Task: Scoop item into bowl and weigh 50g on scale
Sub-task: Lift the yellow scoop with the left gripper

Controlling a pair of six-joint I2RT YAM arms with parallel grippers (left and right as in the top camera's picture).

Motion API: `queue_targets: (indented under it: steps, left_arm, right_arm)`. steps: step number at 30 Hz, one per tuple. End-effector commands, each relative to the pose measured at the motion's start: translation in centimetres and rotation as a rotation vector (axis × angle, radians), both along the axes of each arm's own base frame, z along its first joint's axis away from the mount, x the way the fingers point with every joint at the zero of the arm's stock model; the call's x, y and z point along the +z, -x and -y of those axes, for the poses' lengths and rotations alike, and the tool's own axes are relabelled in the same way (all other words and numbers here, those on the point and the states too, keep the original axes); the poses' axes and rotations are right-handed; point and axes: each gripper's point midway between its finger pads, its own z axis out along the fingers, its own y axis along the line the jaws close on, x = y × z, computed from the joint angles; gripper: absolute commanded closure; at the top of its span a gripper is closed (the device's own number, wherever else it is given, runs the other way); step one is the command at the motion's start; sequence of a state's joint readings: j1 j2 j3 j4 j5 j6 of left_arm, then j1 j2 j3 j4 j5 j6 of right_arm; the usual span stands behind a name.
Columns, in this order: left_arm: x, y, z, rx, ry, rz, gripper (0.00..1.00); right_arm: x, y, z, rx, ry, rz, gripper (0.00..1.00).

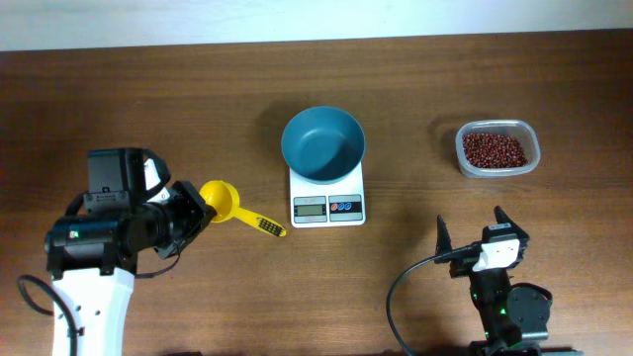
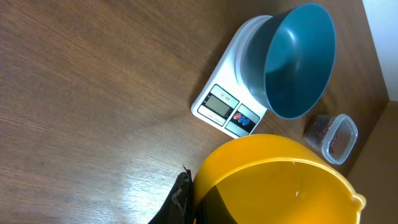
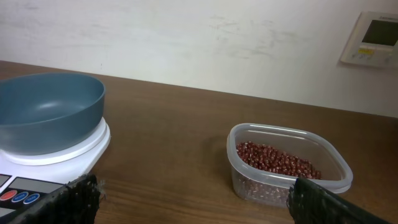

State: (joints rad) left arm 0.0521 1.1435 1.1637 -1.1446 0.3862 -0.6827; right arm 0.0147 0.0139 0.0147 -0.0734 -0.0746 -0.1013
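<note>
The empty teal bowl (image 1: 322,143) stands on the white scale (image 1: 327,208) at mid-table. Both also show in the left wrist view, bowl (image 2: 298,62) and scale (image 2: 224,109), and in the right wrist view, bowl (image 3: 50,109) and scale (image 3: 37,180). The red-brown beans (image 1: 495,150) (image 3: 277,162) lie in a clear tub at the right. My left gripper (image 1: 198,208) is closed on the cup wall of a yellow scoop (image 1: 223,200) (image 2: 280,180), whose handle points right. My right gripper (image 1: 470,235) (image 3: 202,202) is open and empty, in front of the tub.
The clear plastic tub (image 1: 534,148) (image 3: 249,134) stands right of the scale, and shows small in the left wrist view (image 2: 345,134). A pale wall runs along the table's far edge. A wall panel (image 3: 373,37) hangs at the upper right.
</note>
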Motion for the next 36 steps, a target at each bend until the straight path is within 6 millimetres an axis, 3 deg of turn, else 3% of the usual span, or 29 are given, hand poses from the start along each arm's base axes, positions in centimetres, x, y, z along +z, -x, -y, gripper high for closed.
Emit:
queue_targets:
  steps: [1,8,17,23,27,32,36]
  left_arm:
    - [0.5,-0.1,0.1,0.01,0.014,0.008,1.0]
    - [0.5,0.0,0.1,0.01,0.015,0.007,1.0]
    - [0.4,-0.1,-0.1,0.134,0.065,-0.044,1.0]
    - [0.3,-0.1,-0.2,0.218,0.1,-0.077,1.0]
    - [0.3,-0.1,-0.2,0.217,0.099,-0.077,1.0]
    - [0.3,-0.2,-0.6,0.226,0.08,-0.071,1.0]
    - [0.4,-0.8,-1.1,0.126,-0.006,0.002,1.0]
  right_arm:
    - [-0.3,0.0,0.0,-0.002,-0.003,-0.001,0.01]
    - [-0.2,0.0,0.0,-0.002,-0.003,0.0,0.01]
    - [-0.1,0.1,-1.1,0.056,-0.037,0.002,0.01]
    - [0.3,1.2,-5.1,0.257,-0.579,-0.117,0.01]
    - [0.5,2.8,-8.1,0.438,-0.711,-0.217,0.01]
    - [0.7,7.2,-12.6,0.71,-1.056,-0.566,0.01]
    - [0.8,8.2,-13.3,0.765,-1.064,-0.617,0.01]
